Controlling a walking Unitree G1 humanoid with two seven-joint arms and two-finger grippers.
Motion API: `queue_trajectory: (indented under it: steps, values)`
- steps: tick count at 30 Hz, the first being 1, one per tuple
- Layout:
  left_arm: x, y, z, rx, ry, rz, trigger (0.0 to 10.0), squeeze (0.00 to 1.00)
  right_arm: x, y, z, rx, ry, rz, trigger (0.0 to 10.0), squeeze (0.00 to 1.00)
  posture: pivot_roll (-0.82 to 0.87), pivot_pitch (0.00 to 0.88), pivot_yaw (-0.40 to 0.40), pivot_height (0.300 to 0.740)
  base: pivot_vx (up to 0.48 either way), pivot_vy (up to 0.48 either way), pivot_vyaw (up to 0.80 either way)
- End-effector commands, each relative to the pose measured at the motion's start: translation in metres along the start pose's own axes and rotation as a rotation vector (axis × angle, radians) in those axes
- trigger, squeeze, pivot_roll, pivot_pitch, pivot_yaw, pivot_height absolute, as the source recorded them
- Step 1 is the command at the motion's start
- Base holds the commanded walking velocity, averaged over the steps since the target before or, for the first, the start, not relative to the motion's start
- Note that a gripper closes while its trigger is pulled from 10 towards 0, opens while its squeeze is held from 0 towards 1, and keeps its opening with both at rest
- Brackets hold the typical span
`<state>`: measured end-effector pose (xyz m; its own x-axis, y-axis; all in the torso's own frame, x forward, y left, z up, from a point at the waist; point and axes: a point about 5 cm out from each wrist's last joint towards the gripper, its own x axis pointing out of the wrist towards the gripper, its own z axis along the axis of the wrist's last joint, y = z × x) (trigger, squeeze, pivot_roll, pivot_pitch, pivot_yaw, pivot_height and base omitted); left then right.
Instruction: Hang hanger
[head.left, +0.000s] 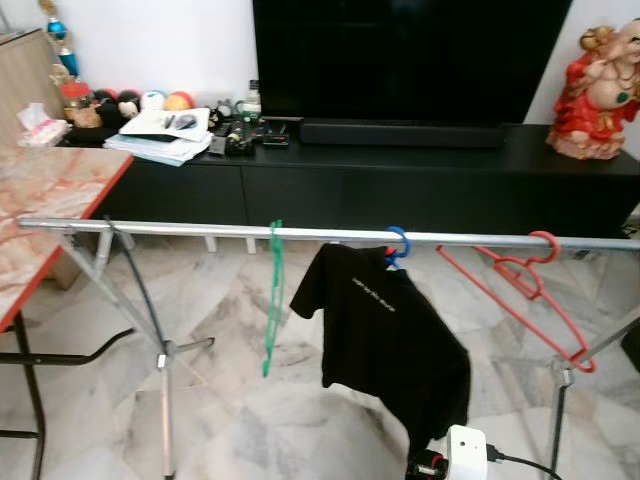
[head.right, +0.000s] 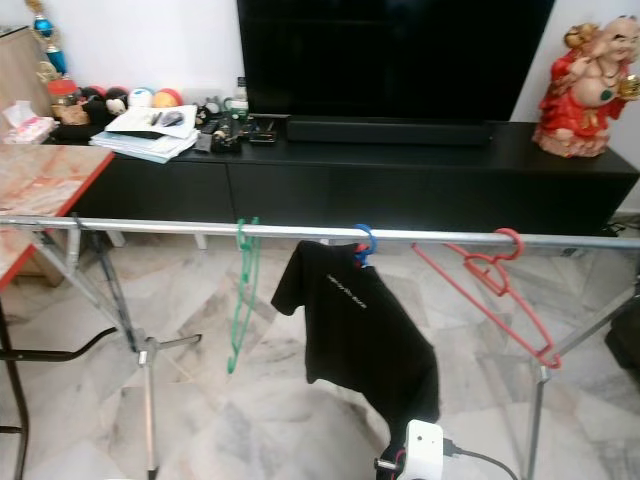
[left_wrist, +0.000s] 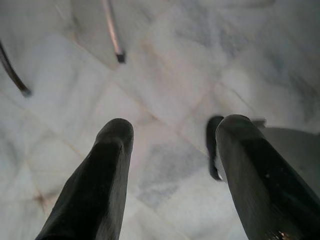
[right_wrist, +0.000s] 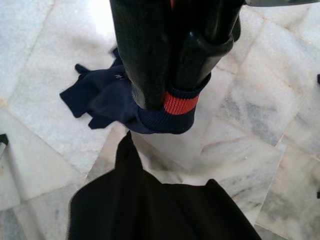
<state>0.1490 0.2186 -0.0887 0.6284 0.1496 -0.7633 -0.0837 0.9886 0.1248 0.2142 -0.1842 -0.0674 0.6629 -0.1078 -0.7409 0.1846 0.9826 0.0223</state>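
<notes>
Right gripper (right_wrist: 170, 95) hangs low over the marble floor (right_wrist: 280, 115), fingers pinched on a hanger carrying a dark, red-banded shirt. The left gripper (left_wrist: 170, 165) dangles spread and empty. Above, the blue hanger (head.left: 398, 243) carrying the black T-shirt (head.left: 385, 340) sits on the rail (head.left: 180, 229), between a green hanger (head.left: 273, 300) and a red hanger (head.left: 525, 290).

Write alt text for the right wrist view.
The right gripper, fingers shut, pinches a hanger carrying a navy shirt with a red-striped collar, which trails onto the pale marble floor. The black T-shirt hangs in the foreground.
</notes>
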Motion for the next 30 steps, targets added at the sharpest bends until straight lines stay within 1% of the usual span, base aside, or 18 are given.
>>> queue_trajectory:
  steps: [1,4,5,6,7,10,11,12,13,15,16,17,18,21,23,25,27,30]
  values:
    - [-0.001,-0.006,-0.001,-0.002,-0.011,-0.020,10.0,0.00,-0.001,-0.010,-0.001,-0.012,-0.002,-0.029,10.0,0.00,0.00,0.038,0.022,0.740,0.000,0.000,0.00]
    - [-0.001,-0.006,0.001,0.008,-0.034,-0.020,10.0,0.00,-0.001,-0.012,-0.003,-0.014,0.003,-0.033,10.0,0.00,0.00,0.032,0.022,0.740,0.000,0.000,0.00]
    - [0.008,0.004,0.074,0.041,-0.312,-0.017,10.0,0.00,-0.002,-0.012,-0.004,-0.016,0.006,-0.034,10.0,0.00,0.00,0.027,0.022,0.740,0.000,0.000,0.00]
    - [0.005,0.010,0.114,0.065,-0.474,-0.011,10.0,0.00,-0.002,-0.013,-0.006,-0.018,0.007,-0.035,10.0,0.00,0.00,0.021,0.023,0.740,0.000,0.000,0.00]
    - [0.004,0.010,0.117,0.068,-0.487,-0.009,10.0,0.00,-0.002,-0.013,-0.006,-0.018,0.008,-0.036,10.0,0.00,0.00,0.021,0.023,0.740,0.000,0.000,0.00]
    - [-0.005,0.005,0.137,0.087,-0.602,-0.035,10.0,0.00,-0.003,-0.014,-0.008,-0.025,0.014,-0.039,10.0,0.00,0.01,0.011,0.022,0.740,0.000,0.000,0.00]
    - [-0.005,0.005,0.137,0.087,-0.602,-0.035,10.0,0.00,-0.003,-0.014,-0.008,-0.025,0.014,-0.039,10.0,0.00,0.01,0.011,0.022,0.740,0.000,0.000,0.00]
    - [-0.010,0.000,0.146,0.104,-0.652,-0.054,10.0,0.00,-0.003,-0.015,-0.009,-0.030,0.015,-0.040,10.0,0.00,0.01,0.009,0.022,0.740,0.000,0.000,0.00]
    - [-0.014,-0.001,0.151,0.103,-0.685,-0.057,10.0,0.00,-0.003,-0.015,-0.010,-0.032,0.016,-0.041,10.0,0.00,0.01,0.006,0.021,0.740,0.000,0.000,0.00]
    - [-0.020,-0.001,0.158,0.098,-0.726,-0.058,10.0,0.00,-0.003,-0.016,-0.010,-0.035,0.018,-0.044,10.0,0.00,0.01,0.003,0.023,0.740,0.000,0.000,0.00]
    - [-0.031,-0.001,0.165,0.092,-0.780,-0.060,10.0,0.00,-0.004,-0.016,-0.012,-0.035,0.019,-0.046,10.0,0.00,0.01,0.000,0.025,0.740,0.000,0.000,0.00]
    - [-0.034,-0.001,0.167,0.091,-0.792,-0.061,10.0,0.00,-0.004,-0.016,-0.012,-0.035,0.019,-0.047,10.0,0.00,0.01,0.000,0.025,0.740,0.000,0.000,0.00]
    - [-0.034,-0.001,0.167,0.091,-0.792,-0.061,10.0,0.00,-0.004,-0.016,-0.012,-0.035,0.019,-0.047,10.0,0.00,0.01,0.000,0.025,0.740,0.000,0.000,0.00]
    - [-0.049,-0.003,0.179,0.092,-0.859,-0.094,10.0,0.00,-0.004,-0.019,-0.013,-0.029,0.018,-0.054,10.0,0.00,0.02,0.006,0.019,0.740,0.000,0.000,0.00]
    - [-0.057,-0.011,0.189,0.118,-0.894,-0.153,10.0,0.00,-0.004,-0.020,-0.014,-0.030,0.022,-0.057,10.0,0.00,0.03,0.013,0.016,0.740,0.000,0.000,0.00]
    - [-0.063,-0.019,0.198,0.142,-0.929,-0.179,10.0,0.00,-0.005,-0.021,-0.015,-0.025,0.026,-0.065,10.0,0.00,0.02,0.016,0.016,0.740,0.000,0.000,0.00]
    - [-0.066,-0.021,0.209,0.113,-0.958,-0.166,10.0,0.00,-0.005,-0.021,-0.015,-0.016,0.024,-0.071,10.0,0.00,0.02,0.020,0.015,0.740,0.137,0.000,0.00]
    - [-0.070,-0.021,0.217,0.105,-0.980,-0.164,10.0,0.00,-0.005,-0.021,-0.014,-0.007,0.019,-0.074,10.0,0.00,0.02,0.021,0.014,0.740,0.302,0.000,0.00]
